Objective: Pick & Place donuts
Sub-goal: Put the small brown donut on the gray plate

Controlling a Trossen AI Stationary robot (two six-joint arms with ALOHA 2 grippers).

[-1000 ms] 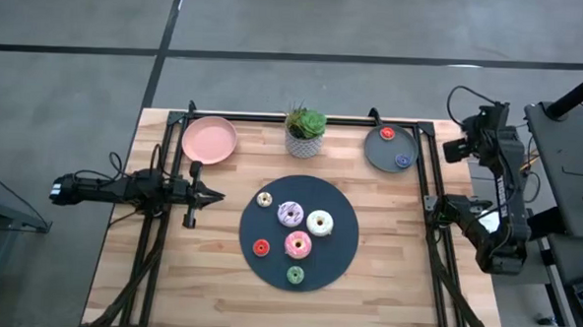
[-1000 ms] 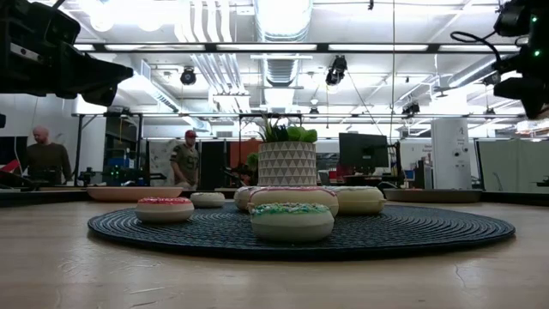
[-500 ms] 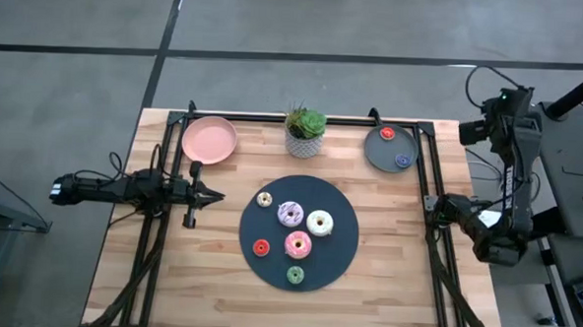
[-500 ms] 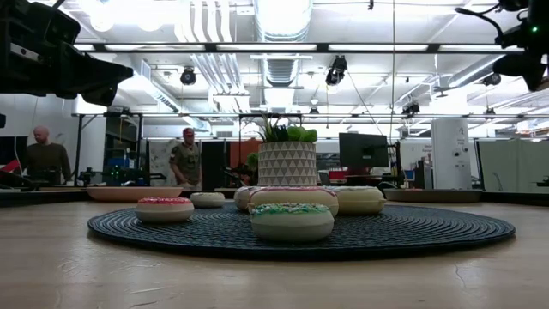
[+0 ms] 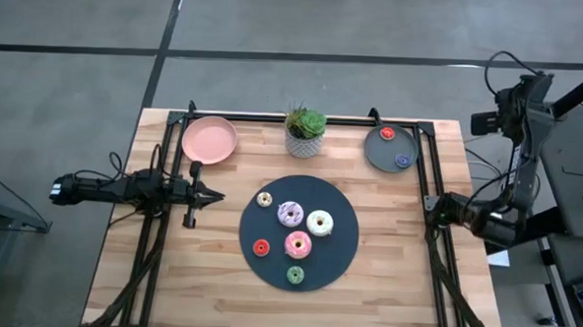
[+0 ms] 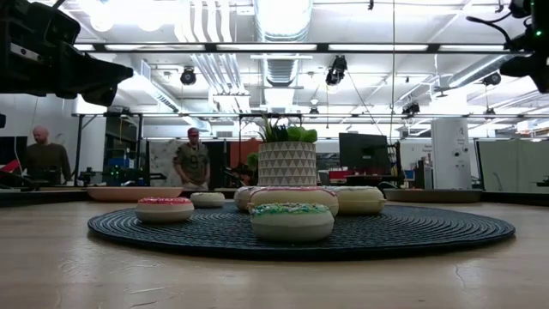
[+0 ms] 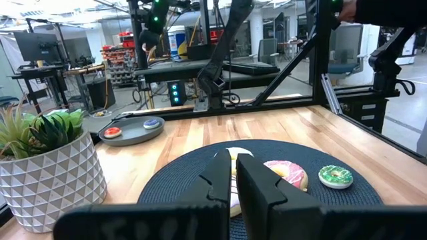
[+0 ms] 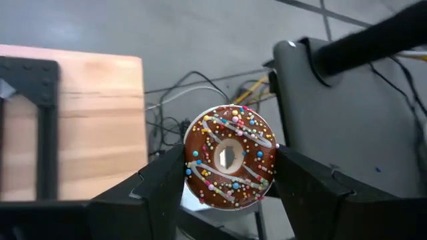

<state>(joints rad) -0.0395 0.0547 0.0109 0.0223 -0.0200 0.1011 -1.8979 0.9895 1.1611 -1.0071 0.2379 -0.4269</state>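
The right arm has swung up and outward over the last second, so that its wrist now stands off the far right corner of the desk (image 5: 217,298) instead of beside the right rail. The right gripper (image 8: 230,175) is clamped on a brown donut (image 8: 230,157) with white stripes and coloured sprinkles, a finger against each side of the ring. Under it lie bare floor, cables and only a strip of desk edge, so the donut is well clear of any plate. That suggests a carry in progress, with the placing yet to come.

Nearest to that gripper, toward the desk's far right, the grey plate (image 5: 379,148) holds a red donut (image 5: 387,134) and a blue donut (image 5: 402,160). Farther in, a potted plant (image 5: 305,133) stands at the far edge. Beyond it the pink plate (image 5: 210,140) holds nothing that I can see.

The dark round mat (image 5: 342,247) in the middle carries six donuts — a cream one (image 5: 264,199), a purple-white one (image 5: 290,215), a white one (image 5: 319,223), a pink one (image 5: 298,246), a small red one (image 5: 260,248) and a green one (image 5: 294,275).

The left gripper (image 7: 235,172) waits closed and empty, well above the desk's left side, pointing at the mat.
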